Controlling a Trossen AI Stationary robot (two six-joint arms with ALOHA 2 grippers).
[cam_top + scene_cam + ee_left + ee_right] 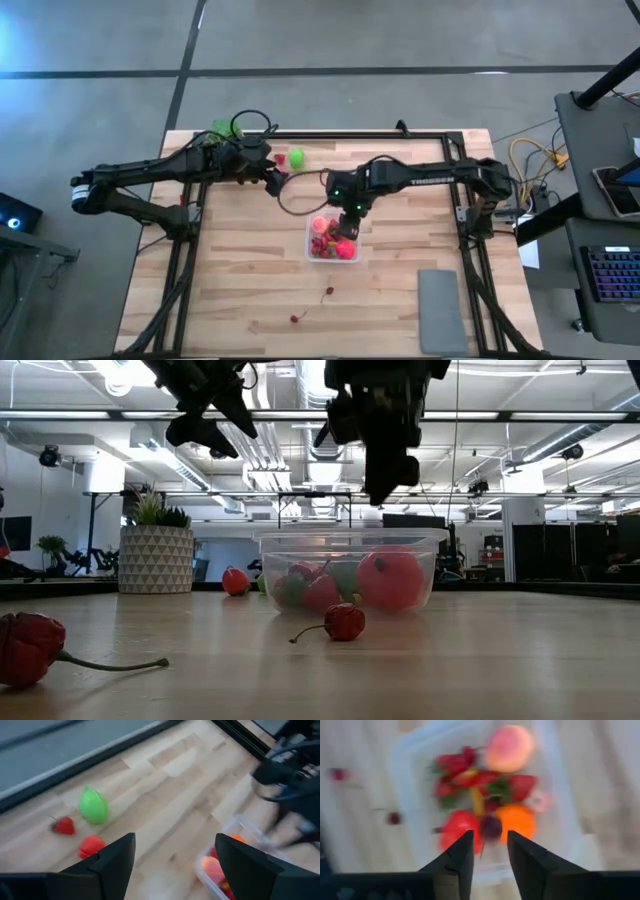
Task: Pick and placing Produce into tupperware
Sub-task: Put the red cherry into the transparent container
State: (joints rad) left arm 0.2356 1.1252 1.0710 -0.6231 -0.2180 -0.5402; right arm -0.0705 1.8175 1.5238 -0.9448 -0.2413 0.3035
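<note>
The clear tupperware (311, 243) stands on the middle of the table and holds several red, pink and orange fruits (470, 780). My right gripper (490, 837) hangs open just above it (385, 482), a dark cherry (491, 827) lying in the container below its tips. My left gripper (175, 840) is open and empty above the table's far left part (277, 181). Near it on the wood lie the lime-green piece (93, 806), a small strawberry (63, 826) and a red ball (91, 846). Two stemmed cherries (328, 292) (296, 318) rest nearer the front edge.
A flat grey pad (440, 310) lies at the table's near right corner. A potted green plant (155, 555) stands at the far left edge. A black frame rail (350, 136) runs along the far edge. Bare wood spreads across the near left.
</note>
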